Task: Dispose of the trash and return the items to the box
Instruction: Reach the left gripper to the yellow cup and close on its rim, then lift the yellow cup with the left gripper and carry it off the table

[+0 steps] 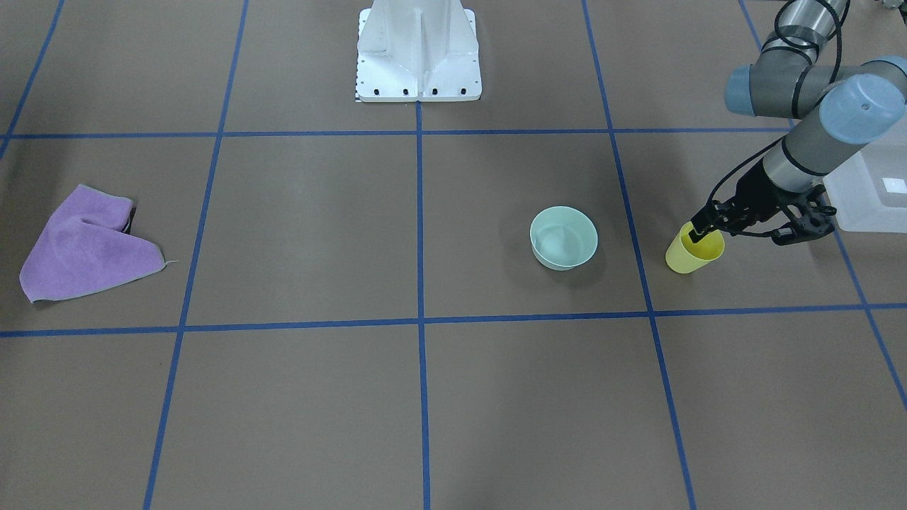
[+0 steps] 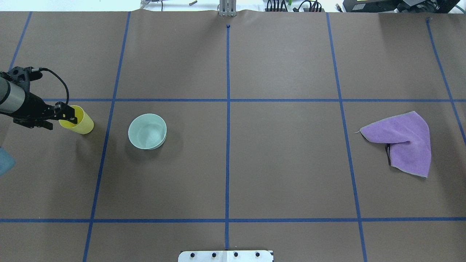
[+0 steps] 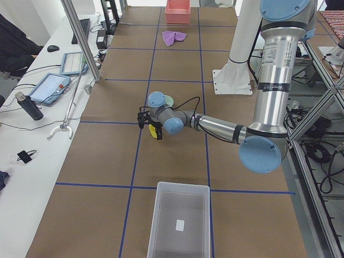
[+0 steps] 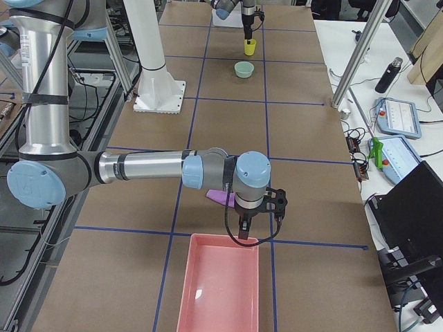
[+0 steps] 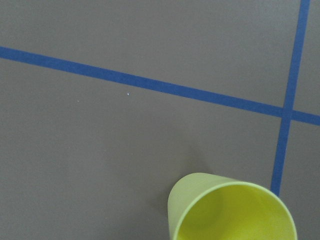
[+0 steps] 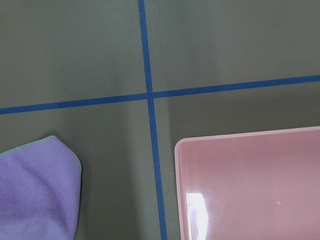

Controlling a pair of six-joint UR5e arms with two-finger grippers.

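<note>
The yellow cup (image 1: 691,253) is tilted near the table's left end, and I cannot tell whether its base touches the paper. My left gripper (image 1: 707,230) is closing on its rim, one finger inside and one outside; it also shows in the overhead view (image 2: 69,113). The cup fills the bottom of the left wrist view (image 5: 232,210). The mint-green bowl (image 1: 563,237) stands upright beside the cup, apart from it. The frosted box (image 1: 868,191) stands behind the left arm. My right gripper (image 4: 243,232) hangs over the near edge of a pink bin; I cannot tell whether it is open.
A purple cloth (image 2: 404,140) lies crumpled at the table's right side, next to the pink bin (image 4: 218,290). The white robot base (image 1: 418,49) stands at the middle of the robot's edge. Blue tape lines grid the brown table.
</note>
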